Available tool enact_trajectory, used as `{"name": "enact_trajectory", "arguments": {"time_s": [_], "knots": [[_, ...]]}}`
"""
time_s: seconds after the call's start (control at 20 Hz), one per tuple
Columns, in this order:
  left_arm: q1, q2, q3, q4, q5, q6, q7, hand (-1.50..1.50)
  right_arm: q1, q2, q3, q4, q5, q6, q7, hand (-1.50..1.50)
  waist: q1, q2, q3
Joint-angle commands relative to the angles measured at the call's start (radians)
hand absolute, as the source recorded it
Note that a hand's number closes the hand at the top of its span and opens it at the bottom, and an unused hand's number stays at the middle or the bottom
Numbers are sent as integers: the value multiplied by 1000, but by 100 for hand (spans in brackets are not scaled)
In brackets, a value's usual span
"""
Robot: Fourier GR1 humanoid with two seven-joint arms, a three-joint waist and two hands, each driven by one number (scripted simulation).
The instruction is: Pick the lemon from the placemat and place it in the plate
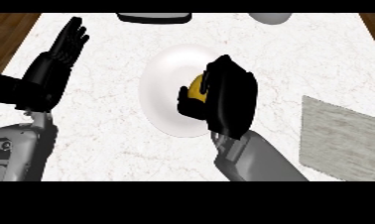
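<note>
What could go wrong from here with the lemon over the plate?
The right hand is curled round the lemon over the right part of the plate, not its middle; released, the lemon might roll off the rim. The hand hides most of the lemon, so its height above the plate is unclear.

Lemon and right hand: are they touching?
Touching. In the head view the right hand curls its fingers and thumb round the lemon, hiding most of it.

I see a white veined counter (102, 143) filling the view. Brown wood (15, 27) shows at ten o'clock, a dark object (154, 17) at twelve.
</note>
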Motion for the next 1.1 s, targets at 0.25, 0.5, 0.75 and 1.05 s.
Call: {"name": "enact_trajectory", "arguments": {"time_s": [0.25,0.5,0.75,1.05], "knots": [[-7,-6,4,-5,18,-18,12,0,-244,9,-51,451,-196,-175,117,150,24,2,0],[-19,-7,-5,7,-4,-14,-2,0,-204,9,-149,574,-247,-406,13,-150,26,8,2],[-49,-30,-27,23,-17,-10,-11,0,-297,9,-121,676,-409,-540,-62,-150,54,15,2],[-23,-37,-26,-7,-12,-2,20,0,-332,9,-143,733,-439,-796,-190,-150,36,5,2]]}}
